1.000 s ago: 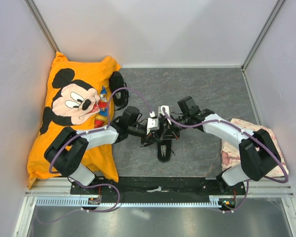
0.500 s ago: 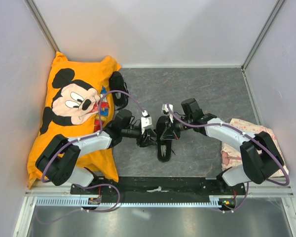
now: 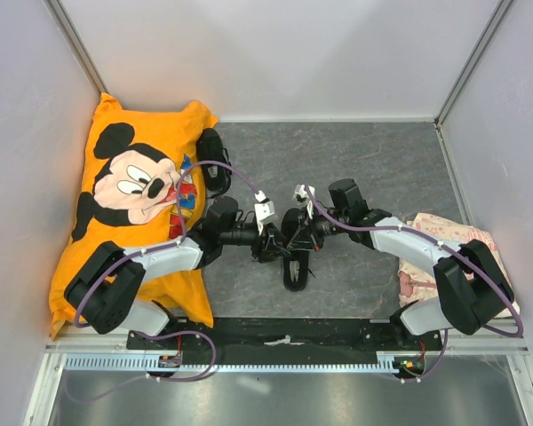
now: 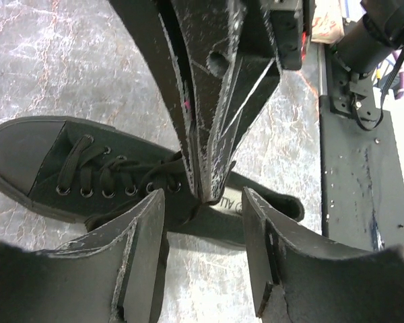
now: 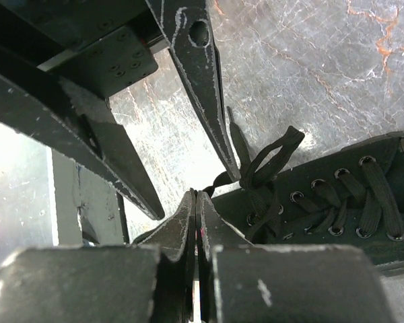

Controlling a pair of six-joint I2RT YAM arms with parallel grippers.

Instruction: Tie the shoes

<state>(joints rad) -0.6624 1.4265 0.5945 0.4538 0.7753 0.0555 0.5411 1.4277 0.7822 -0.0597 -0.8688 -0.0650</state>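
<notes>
Mid-frame, the left tool (image 4: 202, 202) is hanging open over a shoe (image 3: 294, 271); the right tool (image 5: 196, 195) is pinching shut by its laces (image 5: 269, 155); a pillow (image 3: 133, 186) is lying at frame left.

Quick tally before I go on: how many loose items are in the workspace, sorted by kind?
Black shoes: 2
Orange Mickey Mouse pillow: 1
Pink patterned cushion or cloth: 1
Total: 4
</notes>
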